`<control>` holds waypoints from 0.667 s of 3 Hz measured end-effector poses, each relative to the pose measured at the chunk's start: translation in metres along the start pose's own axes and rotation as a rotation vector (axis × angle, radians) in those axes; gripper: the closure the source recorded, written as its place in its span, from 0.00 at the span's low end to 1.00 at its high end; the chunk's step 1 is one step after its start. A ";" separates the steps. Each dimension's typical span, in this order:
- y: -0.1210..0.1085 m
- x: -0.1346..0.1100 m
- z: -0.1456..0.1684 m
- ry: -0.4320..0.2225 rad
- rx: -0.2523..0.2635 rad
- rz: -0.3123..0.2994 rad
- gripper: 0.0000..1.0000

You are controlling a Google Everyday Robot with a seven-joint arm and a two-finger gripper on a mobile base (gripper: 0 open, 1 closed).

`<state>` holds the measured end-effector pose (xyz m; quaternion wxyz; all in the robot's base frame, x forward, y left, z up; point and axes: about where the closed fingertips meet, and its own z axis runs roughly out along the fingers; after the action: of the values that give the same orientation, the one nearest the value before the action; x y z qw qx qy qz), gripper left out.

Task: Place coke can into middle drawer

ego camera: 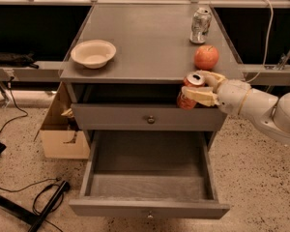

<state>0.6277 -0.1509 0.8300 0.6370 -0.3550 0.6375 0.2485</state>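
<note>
The red coke can point(188, 92) with a silver top is held in my gripper point(199, 89), tilted, in front of the cabinet's front edge at the right, above the closed upper drawer point(147, 118). The cream fingers point(199, 96) are shut around the can, and my white arm point(266, 108) reaches in from the right. The middle drawer point(149, 209) is pulled wide open below and holds nothing; its small knob shows on the front panel. The can is above the drawer's right rear part.
On the grey cabinet top point(150, 37) sit a cream bowl point(93, 53) at the left, a red apple point(206, 57) and a silver-grey can point(200, 25) at the right. A cardboard box point(63, 132) stands left of the cabinet. Black cables point(43, 202) lie on the floor.
</note>
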 end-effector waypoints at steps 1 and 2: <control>0.001 -0.001 0.004 -0.001 -0.011 0.000 1.00; 0.033 0.028 0.003 0.006 -0.093 -0.032 1.00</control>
<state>0.6059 -0.1319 0.7979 0.6217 -0.3952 0.6214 0.2668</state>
